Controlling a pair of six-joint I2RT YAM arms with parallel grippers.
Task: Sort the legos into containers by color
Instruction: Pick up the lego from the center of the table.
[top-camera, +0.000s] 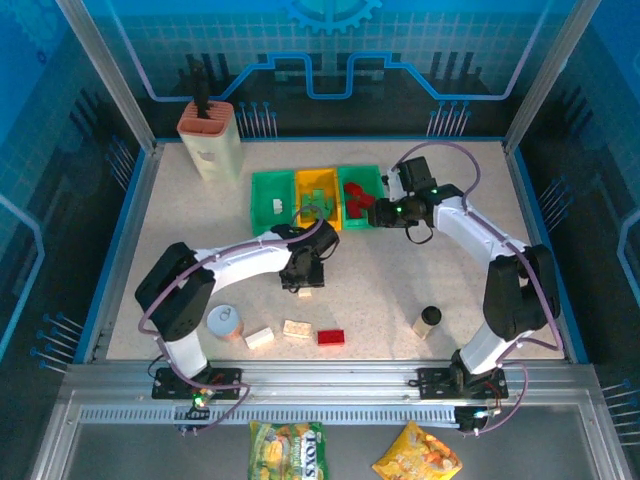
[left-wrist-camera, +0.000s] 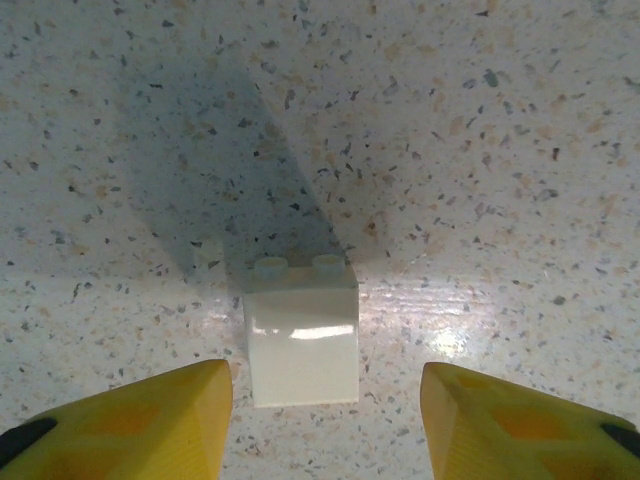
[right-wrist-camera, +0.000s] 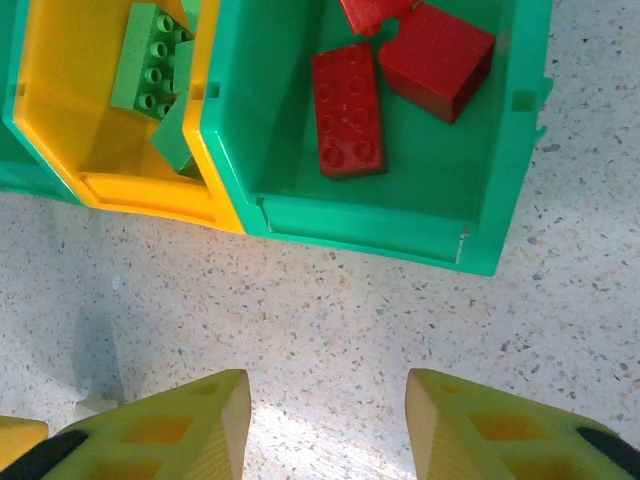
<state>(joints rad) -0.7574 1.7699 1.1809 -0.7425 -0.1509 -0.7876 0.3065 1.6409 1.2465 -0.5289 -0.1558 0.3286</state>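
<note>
One cream brick (left-wrist-camera: 302, 340) lies on the table (left-wrist-camera: 500, 150) between the spread fingers of my left gripper (left-wrist-camera: 322, 425), slightly toward 9 o'clock. I should shift that way, lower, and close squarely on its smooth sides.

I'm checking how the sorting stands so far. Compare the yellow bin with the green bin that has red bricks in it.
The yellow bin is yellow-orange, while the green bin is green. The yellow bin holds green bricks, and the green bin holds red bricks. The yellow bin has a bin on each side, whereas the green bin ends the row, with bare table beyond it. Both are open rectangular bins, joined side by side.
</note>
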